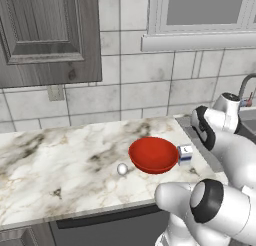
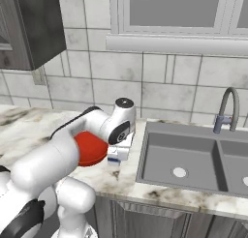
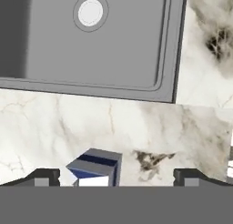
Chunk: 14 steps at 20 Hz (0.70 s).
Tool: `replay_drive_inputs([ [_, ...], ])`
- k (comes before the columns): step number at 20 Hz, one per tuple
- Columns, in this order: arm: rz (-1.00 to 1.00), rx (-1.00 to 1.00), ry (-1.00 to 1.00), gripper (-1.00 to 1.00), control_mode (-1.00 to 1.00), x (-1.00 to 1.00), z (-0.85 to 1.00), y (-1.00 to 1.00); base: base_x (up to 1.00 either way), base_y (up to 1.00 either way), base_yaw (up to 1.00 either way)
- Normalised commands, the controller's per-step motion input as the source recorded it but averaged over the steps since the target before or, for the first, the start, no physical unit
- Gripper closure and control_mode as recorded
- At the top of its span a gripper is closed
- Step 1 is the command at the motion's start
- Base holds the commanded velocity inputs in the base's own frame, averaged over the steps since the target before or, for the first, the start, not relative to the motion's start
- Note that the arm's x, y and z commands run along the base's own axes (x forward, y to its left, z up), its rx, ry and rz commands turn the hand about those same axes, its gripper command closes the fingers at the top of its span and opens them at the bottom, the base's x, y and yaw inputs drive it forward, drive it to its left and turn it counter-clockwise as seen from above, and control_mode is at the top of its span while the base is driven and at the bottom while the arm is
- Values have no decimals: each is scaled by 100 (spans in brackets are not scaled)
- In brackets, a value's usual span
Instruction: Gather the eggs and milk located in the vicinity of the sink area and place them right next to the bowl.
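In the left base view you had the red bowl (image 1: pixel 153 154) on the marble counter (image 1: pixel 60 160), with the milk carton (image 1: pixel 185 154) touching its rim at 3 o'clock and a small white ball (image 1: pixel 122 168) just beside the bowl at 8 o'clock. That view also showed a grey wall cabinet (image 1: pixel 47 35) at 11 o'clock and a part of the tap (image 1: pixel 246 88) at the right edge.

In the right base view you had most of the sink, the whole left basin, part of the right one and the curved tap (image 2: pixel 227 109), at 3 o'clock of the arm. There the arm covered part of the bowl (image 2: pixel 89 147), and the carton (image 2: pixel 116 157) showed as a blue and white patch below the hand.

In the hand view you had the gripper (image 3: pixel 116 177) with its fingertips (image 3: pixel 43 176) spread wide apart and nothing between them touching either one. The carton (image 3: pixel 96 166) lay between the tips, nearer the left one, on the counter short of the sink basin (image 3: pixel 91 41).

The carton stood upright in the left base view, its long axis vertical, blue part at the bottom.
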Motion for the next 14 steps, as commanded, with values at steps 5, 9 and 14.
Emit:
replay_drive_inputs([
  [5, 76, -10, 10, -100, -100, -17, 8, -7, 0, 0, 0],
  [9, 84, -33, 4, -100, -100, -50, 35, 62, 0, 0, 0],
  [14, 70, -12, 2, -100, -100, -35, 22, 55, 0, 0, 0],
])
